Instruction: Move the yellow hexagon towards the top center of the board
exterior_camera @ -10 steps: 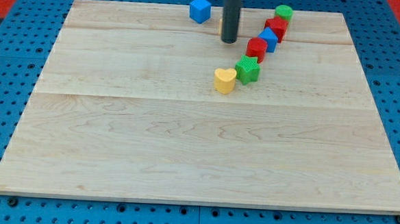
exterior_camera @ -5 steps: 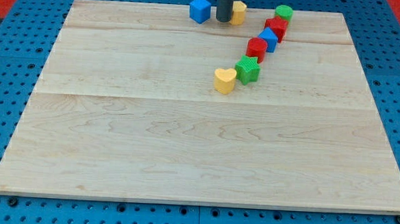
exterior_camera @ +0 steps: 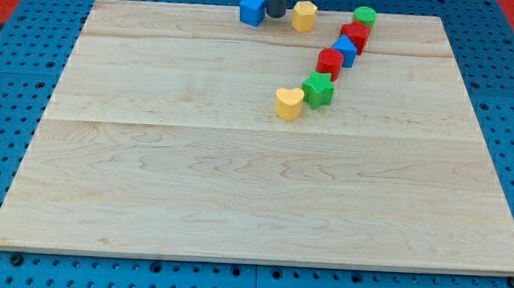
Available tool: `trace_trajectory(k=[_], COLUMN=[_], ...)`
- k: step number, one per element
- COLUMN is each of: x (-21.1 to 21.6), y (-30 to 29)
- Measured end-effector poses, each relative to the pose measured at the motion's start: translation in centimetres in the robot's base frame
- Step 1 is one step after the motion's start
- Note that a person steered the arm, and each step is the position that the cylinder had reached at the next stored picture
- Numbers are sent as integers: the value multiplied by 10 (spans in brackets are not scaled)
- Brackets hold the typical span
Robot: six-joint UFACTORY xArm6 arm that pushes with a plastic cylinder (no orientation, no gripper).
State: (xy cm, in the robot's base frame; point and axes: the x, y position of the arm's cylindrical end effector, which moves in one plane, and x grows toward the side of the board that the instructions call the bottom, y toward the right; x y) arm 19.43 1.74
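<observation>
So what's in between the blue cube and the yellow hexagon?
My tip sits between the blue cube and the yellow hexagon, at the camera view's top.

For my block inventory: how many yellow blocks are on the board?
2. The yellow hexagon is at the view's top centre, just right of my tip. The yellow heart touches the green block. None seems hidden.

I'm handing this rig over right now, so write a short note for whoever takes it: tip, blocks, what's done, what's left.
My tip sits at the board's top edge, between the blue cube on the view's left and the yellow hexagon block on its right.
Done: the hexagon is at the top, slightly right of center.
Left: at most a small nudge toward the view's left.
Untouched: yellow heart block beside the green star block, mid-board.
</observation>
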Motion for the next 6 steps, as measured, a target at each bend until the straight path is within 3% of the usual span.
trace_trajectory(k=[2,3,4,5,6], x=[2,52,72,48,14], y=[-4,-3,36,94,103])
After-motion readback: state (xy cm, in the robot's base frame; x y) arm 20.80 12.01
